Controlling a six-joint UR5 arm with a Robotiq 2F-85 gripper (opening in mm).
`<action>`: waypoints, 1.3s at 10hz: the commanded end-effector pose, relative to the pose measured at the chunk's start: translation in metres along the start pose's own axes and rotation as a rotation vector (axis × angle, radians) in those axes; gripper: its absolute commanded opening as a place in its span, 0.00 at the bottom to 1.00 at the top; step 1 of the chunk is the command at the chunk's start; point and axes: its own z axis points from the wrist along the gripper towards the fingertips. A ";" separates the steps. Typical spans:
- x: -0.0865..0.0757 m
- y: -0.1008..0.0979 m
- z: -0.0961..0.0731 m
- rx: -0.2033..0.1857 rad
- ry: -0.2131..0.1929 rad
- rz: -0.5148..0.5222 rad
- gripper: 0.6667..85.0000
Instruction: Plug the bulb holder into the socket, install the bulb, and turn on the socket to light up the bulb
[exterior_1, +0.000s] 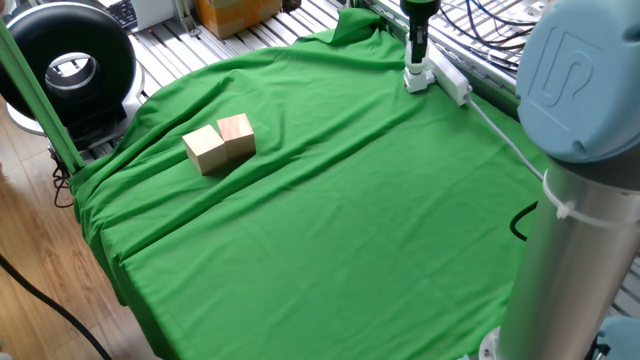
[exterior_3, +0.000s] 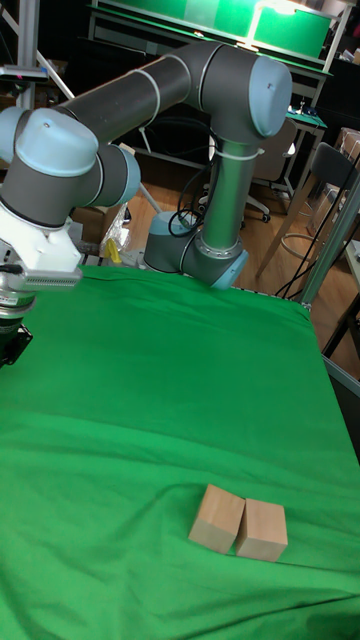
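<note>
One white socket (exterior_1: 452, 80) lies at the far right edge of the green cloth (exterior_1: 330, 220), its white cable (exterior_1: 505, 135) running along that edge. A small white piece, likely the bulb holder (exterior_1: 417, 78), sits just left of the strip, directly under the gripper (exterior_1: 417, 55); fingers look close together on or just above it, but too small to say whether they clamp it. Arm reaches straight down from above. Fixed view shows a raised "UR" logo on the blue joint cap (exterior_1: 580, 70). Tall fixed view cuts the gripper at its left edge and hides socket and holder, but shows the arm's elbow and base. Two wooden blocks (exterior_1: 220, 142) touch side by side, well apart from the socket.
</note>
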 end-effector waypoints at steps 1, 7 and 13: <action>0.002 0.003 0.000 -0.001 0.014 0.118 0.00; 0.004 0.003 -0.001 0.027 0.036 0.169 0.01; -0.003 0.002 -0.001 0.016 0.006 0.060 0.62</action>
